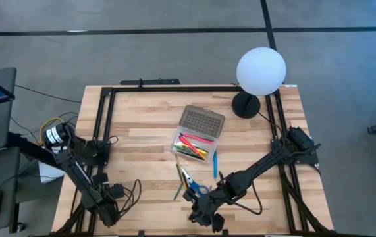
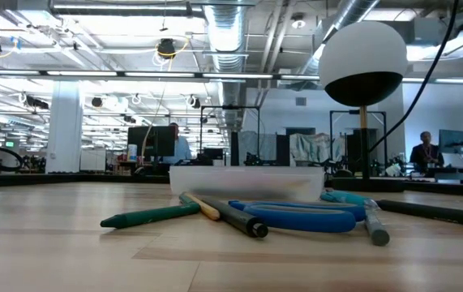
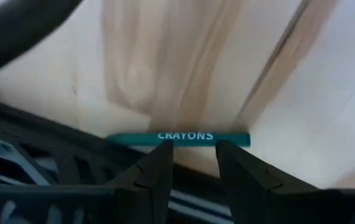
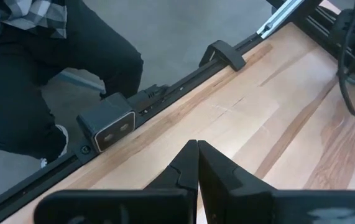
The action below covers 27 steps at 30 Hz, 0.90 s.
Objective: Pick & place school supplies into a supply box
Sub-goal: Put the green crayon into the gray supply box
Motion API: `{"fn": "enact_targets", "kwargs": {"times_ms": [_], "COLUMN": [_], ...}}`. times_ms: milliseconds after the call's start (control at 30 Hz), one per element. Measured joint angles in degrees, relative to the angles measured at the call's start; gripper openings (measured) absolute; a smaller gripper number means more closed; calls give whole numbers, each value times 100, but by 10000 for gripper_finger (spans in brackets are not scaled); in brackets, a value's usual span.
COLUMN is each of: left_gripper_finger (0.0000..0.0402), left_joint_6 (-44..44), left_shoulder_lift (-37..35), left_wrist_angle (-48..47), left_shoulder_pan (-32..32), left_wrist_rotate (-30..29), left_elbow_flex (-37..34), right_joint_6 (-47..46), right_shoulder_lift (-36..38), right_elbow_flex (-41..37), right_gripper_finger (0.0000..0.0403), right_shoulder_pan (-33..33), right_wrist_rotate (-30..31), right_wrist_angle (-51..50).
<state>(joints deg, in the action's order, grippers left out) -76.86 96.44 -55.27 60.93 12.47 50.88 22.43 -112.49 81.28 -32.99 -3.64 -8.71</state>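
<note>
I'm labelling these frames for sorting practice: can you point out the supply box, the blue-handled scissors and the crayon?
supply box (image 1: 201,122): high view, on its grey dotted lid.
blue-handled scissors (image 1: 198,189): high view, on the blue handle loop.
crayon (image 3: 177,137): left wrist view, on the printed word along its teal barrel.

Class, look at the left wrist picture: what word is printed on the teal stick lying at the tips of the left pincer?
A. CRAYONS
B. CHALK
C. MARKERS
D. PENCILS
A: the teal crayon lying on the wood just past the left pincer carries the word CRAYONS in white capitals.
</note>
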Motion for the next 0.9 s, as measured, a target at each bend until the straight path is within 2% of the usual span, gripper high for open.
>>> {"fn": "enact_targets", "kwargs": {"times_ms": [67, 167, 500, 900], "left_gripper_finger": [123, 123, 123, 123], "left_joint_6": [-43, -225, 140, 58], "left_shoulder_lift": [-15, -7, 3, 7], "left_wrist_angle": [214, 289, 239, 654], "left_shoulder_pan": [20, 21, 26, 13], "left_wrist_rotate": [273, 280, -688, -652], "left_elbow_flex": [-164, -265, -180, -198], "right_joint_6": [0, 4, -2, -11], "right_shoulder_lift": [0, 0, 0, 0], "right_elbow_flex": [0, 0, 0, 0], "right_gripper_finger": [0, 0, 0, 0], "right_shoulder_pan": [-22, -30, 13, 13], "right_wrist_rotate": [4, 2, 2, 1], "right_wrist_angle": [-20, -26, -28, -31]}}
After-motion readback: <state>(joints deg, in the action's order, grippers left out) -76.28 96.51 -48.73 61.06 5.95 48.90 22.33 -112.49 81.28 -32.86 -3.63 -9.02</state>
